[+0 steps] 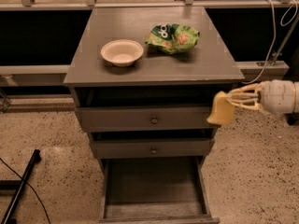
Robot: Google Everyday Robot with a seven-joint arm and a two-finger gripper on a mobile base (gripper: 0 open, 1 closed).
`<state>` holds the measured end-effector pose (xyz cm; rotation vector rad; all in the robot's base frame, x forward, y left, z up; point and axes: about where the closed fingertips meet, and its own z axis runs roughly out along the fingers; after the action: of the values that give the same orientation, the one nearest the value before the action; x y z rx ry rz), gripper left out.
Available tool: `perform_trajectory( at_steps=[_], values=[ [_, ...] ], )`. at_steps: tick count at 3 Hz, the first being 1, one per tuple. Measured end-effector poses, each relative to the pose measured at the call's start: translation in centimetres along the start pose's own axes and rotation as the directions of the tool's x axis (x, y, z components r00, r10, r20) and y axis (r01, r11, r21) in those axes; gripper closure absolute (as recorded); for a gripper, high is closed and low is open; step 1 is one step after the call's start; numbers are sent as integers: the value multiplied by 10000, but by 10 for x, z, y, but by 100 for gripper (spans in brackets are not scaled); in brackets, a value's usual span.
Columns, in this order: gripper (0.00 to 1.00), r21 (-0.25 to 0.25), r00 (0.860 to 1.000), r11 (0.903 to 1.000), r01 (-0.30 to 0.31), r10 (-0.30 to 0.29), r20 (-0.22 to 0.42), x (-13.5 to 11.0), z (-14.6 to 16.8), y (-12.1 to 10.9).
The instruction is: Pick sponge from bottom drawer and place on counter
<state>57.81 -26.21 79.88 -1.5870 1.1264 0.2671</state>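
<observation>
Gripper (231, 100) right of the drawers (149, 120), around a tilted pale-yellow sponge (220, 110)

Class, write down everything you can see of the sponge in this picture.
The sponge is a small pale-yellow block, foam by its look, hanging slightly tilted in mid-air. The gripper clamps its upper end from the right. It is just right of the top drawer front, lower than the counter and higher than the open bottom drawer.
</observation>
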Motion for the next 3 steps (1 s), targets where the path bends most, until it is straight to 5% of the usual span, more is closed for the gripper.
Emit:
perform_trajectory(
  at_steps=[1, 2, 3],
  values=[
    [100, -18, 9885, 9888, 1494, -1494, -244, -62, -4, -63],
    [100, 140, 9822, 9830, 1831, -1823, -445, -89, -5, -113],
    [100, 235, 9914, 9923, 1216, -1203, -512, -97, 5, -155]
  ],
)
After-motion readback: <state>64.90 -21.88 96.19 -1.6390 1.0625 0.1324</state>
